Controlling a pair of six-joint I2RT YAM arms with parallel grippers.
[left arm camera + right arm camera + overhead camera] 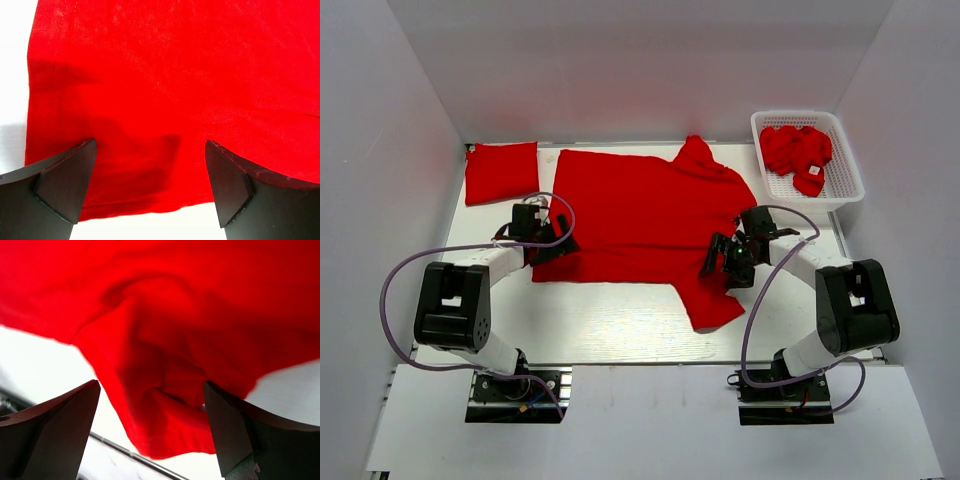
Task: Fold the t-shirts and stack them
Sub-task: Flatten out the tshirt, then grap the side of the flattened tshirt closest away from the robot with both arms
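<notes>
One red t-shirt (640,215) lies spread across the middle of the white table, one sleeve pointing at the near edge. A folded t-shirt (502,172) rests at the back left. My left gripper (554,244) is open at the spread shirt's left hem. In the left wrist view the hem corner (150,125) shows between and beyond the black fingers (65,185). My right gripper (722,262) is open over the shirt's right side beside the near sleeve. In the right wrist view a bunched fold of the sleeve (170,410) sits between the open jaws.
A white mesh basket (850,170) stands at the back right with crumpled red t-shirts (796,152) inside. White walls close in the table on three sides. Purple cables loop from both arms near the table's front edge.
</notes>
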